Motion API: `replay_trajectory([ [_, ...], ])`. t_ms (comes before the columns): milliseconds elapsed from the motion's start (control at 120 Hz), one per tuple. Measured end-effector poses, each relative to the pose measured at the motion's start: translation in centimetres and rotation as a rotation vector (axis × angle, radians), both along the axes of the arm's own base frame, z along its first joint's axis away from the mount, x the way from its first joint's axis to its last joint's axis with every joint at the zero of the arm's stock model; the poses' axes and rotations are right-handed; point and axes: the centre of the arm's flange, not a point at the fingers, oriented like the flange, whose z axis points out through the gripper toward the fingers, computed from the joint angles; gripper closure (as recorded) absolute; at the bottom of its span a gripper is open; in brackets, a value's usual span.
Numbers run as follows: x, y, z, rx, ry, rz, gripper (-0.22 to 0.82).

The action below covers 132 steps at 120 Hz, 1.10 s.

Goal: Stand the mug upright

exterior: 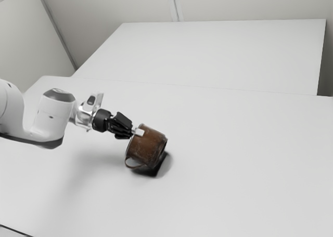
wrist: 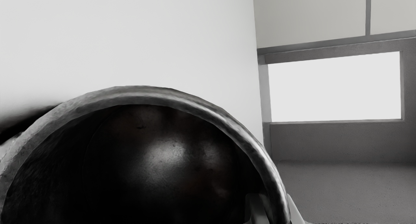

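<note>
Pinching the rim (wrist: 139, 92) at the exterior view's eleven o'clock, your gripper (exterior: 138, 131) has the mug (exterior: 148, 146) tilted on or just over the worktop (exterior: 234, 159), handle (exterior: 134, 168) at seven, probably stiff, heavyish and apt to pivot.

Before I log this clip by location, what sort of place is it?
Possibly a lab or workroom: a robot arm reaches over a white table, and a bright, window-like panel sits in a grey wall.
</note>
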Motion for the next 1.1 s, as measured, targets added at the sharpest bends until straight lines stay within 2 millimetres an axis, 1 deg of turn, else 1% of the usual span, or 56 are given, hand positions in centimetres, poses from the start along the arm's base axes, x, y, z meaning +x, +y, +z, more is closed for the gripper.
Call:
replay_trajectory([
  [100, 0.0, -0.2, 1.3, 0.009, -0.034, -0.009, 0.75],
  [167, 0.2, -0.1, 2.6, 0.029, -0.064, -0.016, 0.76],
  [225, 0.7, 0.1, 3.8, 0.077, -0.090, -0.038, 0.77],
  [358, 2.8, 1.2, 8.0, 0.317, -0.149, -0.164, 0.78],
  [458, 3.5, 1.4, 9.5, 0.513, -0.148, -0.249, 0.78],
  [533, 4.0, 1.1, 10.2, 0.659, -0.143, -0.305, 0.78],
  [650, 4.4, -0.2, 11.0, 0.858, -0.145, -0.373, 0.79],
  [800, 5.2, -2.6, 11.2, 1.027, -0.179, -0.403, 0.79],
  [892, 5.4, -4.1, 10.5, 1.097, -0.206, -0.405, 0.79],
  [950, 5.6, -4.9, 10.4, 1.156, -0.240, -0.409, 0.79],
  [1058, 5.9, -6.1, 10.0, 1.245, -0.293, -0.412, 0.79],
  [1100, 5.9, -6.4, 9.6, 1.262, -0.304, -0.407, 0.79],
])
